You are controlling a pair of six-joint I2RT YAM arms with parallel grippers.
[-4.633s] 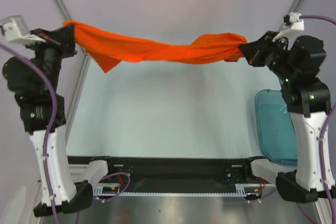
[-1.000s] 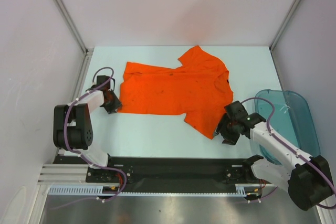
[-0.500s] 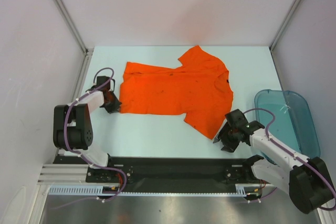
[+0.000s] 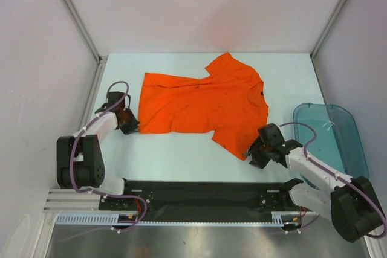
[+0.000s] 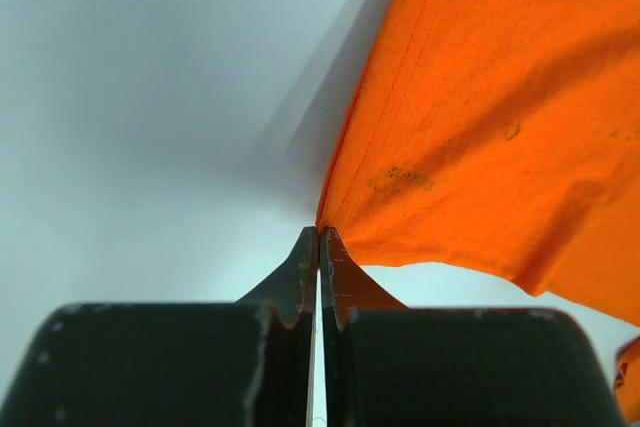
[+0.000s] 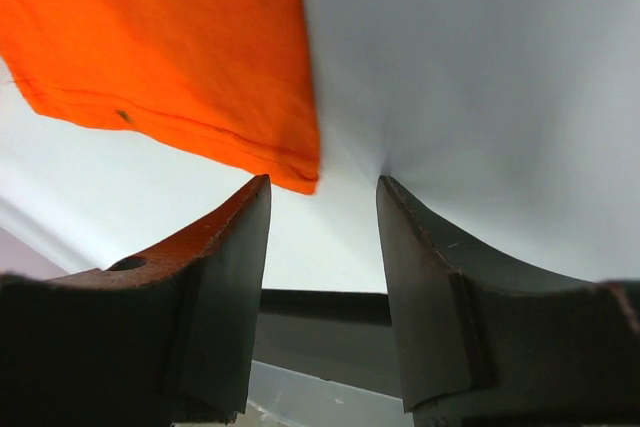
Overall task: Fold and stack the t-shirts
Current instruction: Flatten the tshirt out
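Bin at right, t-shirt mid-table, right hand between

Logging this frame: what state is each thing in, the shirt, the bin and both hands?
t-shirt: unfolded, spread on the table, slightly wrinkled.
left hand: shut on the t-shirt's near left corner.
right hand: open, fingers either side of the near right corner, not gripping.
bin: upright at the table's right, nothing visible inside.
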